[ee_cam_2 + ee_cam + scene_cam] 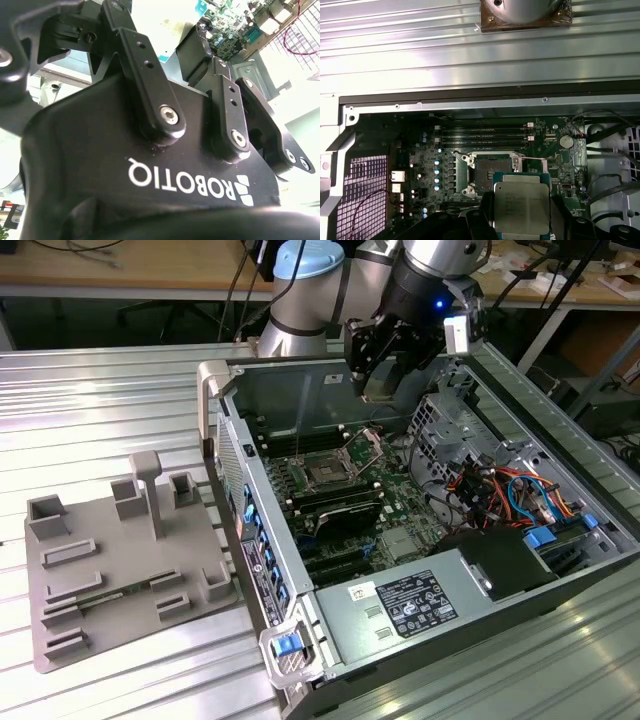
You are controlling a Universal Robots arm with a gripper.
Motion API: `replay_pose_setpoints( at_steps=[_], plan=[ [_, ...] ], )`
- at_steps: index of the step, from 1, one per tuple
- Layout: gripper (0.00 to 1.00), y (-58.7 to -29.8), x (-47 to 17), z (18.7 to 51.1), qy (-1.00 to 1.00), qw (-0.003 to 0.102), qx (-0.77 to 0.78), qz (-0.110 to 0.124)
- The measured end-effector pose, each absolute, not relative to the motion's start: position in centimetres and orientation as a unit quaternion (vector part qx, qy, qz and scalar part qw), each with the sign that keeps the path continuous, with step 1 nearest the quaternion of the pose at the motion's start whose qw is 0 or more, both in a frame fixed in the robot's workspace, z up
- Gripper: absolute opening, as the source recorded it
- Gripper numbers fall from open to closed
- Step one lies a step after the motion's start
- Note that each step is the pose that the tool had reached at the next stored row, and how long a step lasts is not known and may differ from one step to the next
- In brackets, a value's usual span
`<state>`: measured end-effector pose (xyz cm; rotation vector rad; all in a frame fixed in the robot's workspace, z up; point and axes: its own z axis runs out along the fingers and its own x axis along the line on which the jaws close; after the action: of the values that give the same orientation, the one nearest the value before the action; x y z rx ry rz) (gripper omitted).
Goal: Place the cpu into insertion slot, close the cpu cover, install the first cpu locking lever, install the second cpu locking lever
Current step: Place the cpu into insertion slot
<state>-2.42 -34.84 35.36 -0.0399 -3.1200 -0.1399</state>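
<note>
My gripper (380, 380) hangs above the far part of the open computer case (225, 430), shut on the cpu (521, 202). In the first wrist view the cpu is a small square chip with a dull silver top, held flat between the dark fingers (484, 217). The insertion slot (492, 172) lies open on the green motherboard, a short way from the chip and below it. In the exterior view the slot (328, 473) sits mid-board, and the cpu cover (365, 446) stands tilted up beside it. The second wrist view shows the black gripper body and two fingers (196, 50).
A grey fixture plate (110, 570) with upright holders lies on the ribbed metal table at the exterior view's left. Inside the case are memory slots (485, 134), a drive cage with coloured cables (500, 490) and a power supply (420, 605). The case walls ring the board.
</note>
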Motion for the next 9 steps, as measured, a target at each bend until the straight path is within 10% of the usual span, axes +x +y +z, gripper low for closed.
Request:
replay_pose_setpoints(
  at_steps=[9],
  plan=[
    [0.55, -34.84, -2.42, 35.19, -0.999, 0.009, -0.013, -0.045]
  ],
)
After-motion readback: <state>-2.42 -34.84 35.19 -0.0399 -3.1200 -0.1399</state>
